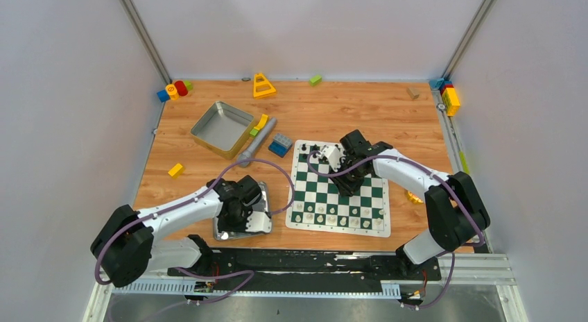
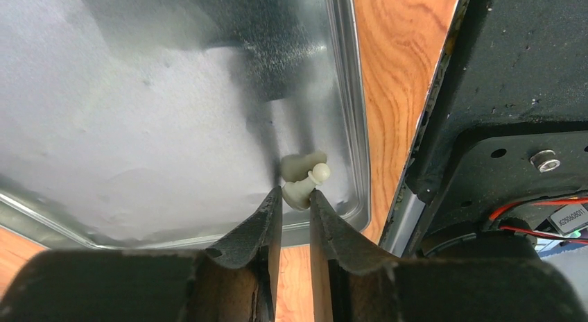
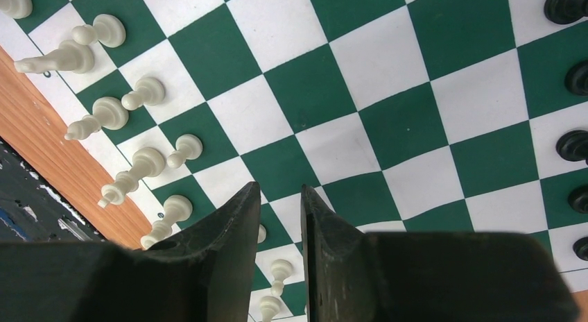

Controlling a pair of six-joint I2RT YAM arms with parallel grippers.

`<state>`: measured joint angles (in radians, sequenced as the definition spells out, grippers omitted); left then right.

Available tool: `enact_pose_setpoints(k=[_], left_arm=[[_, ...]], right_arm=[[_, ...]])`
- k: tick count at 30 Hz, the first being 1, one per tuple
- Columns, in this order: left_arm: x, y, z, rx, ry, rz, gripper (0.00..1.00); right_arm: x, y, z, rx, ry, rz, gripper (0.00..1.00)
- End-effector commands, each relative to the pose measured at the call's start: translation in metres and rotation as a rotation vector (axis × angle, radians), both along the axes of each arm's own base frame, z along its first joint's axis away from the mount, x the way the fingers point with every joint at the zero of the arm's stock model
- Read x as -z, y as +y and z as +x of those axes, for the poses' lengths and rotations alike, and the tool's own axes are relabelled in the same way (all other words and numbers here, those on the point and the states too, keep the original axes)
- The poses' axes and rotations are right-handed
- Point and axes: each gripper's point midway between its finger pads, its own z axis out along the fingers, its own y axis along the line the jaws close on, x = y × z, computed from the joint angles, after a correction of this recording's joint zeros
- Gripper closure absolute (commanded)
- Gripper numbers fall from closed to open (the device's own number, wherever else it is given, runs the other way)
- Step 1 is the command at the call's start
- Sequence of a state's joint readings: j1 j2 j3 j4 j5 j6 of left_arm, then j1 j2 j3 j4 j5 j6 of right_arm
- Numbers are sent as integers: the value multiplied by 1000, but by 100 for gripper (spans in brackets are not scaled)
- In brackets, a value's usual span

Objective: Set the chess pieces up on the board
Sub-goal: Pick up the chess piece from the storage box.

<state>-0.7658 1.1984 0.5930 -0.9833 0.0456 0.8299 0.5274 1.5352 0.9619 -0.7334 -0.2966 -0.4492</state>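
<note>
While the left end effector (image 2: 295,196) sits low over the silver tray (image 2: 139,114), your target is right at its tips: a cream pawn (image 2: 306,184) lying on its side near the tray's lower right corner in the left wrist view.

Its base sits at the mouth of the two fingers and its round head pokes up and to the right, toward the tray's rim. So the long axis runs on a slant, mostly along the fingers' reach, leaning right.

The jaws are nearly pressed together with a slim gap, and I cannot tell whether they bite the base or only flank it. Careful: the pale shape just above the pawn is only its reflection in the tray.

This pickup belongs to your left arm. The right end effector (image 3: 281,197) hangs well apart over the board (image 3: 388,114), jaws slightly spread, nothing between them.

Cream chessmen (image 3: 104,114) line the left of that view, and black chessmen (image 3: 574,145) line the right edge.

My read: that pawn will need righting before it stands on a square.
</note>
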Motion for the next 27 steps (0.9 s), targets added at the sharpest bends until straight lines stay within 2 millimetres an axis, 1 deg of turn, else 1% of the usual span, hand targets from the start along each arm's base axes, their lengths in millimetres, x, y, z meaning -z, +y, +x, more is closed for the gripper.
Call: enact_pose_setpoints(k=[1, 4, 11, 19, 23, 27], left_arm=[[-2, -6, 3, -15, -34, -40, 75], [-3, -8, 4, -20, -39, -54, 77], [-5, -12, 6, -29, -41, -62, 87], [-9, -16, 14, -48, -83, -82, 99], [-14, -18, 18, -72, -96, -100, 100], [-24, -20, 28, -117, -97, -145, 100]], right_arm=[[-13, 5, 14, 17, -54, 39, 71], [-14, 4, 15, 21, -59, 40, 71], [-16, 4, 16, 23, -59, 40, 71], [-29, 7, 27, 24, -87, 71, 71], [-38, 9, 34, 26, -106, 94, 71], [-49, 12, 40, 29, -127, 123, 72]])
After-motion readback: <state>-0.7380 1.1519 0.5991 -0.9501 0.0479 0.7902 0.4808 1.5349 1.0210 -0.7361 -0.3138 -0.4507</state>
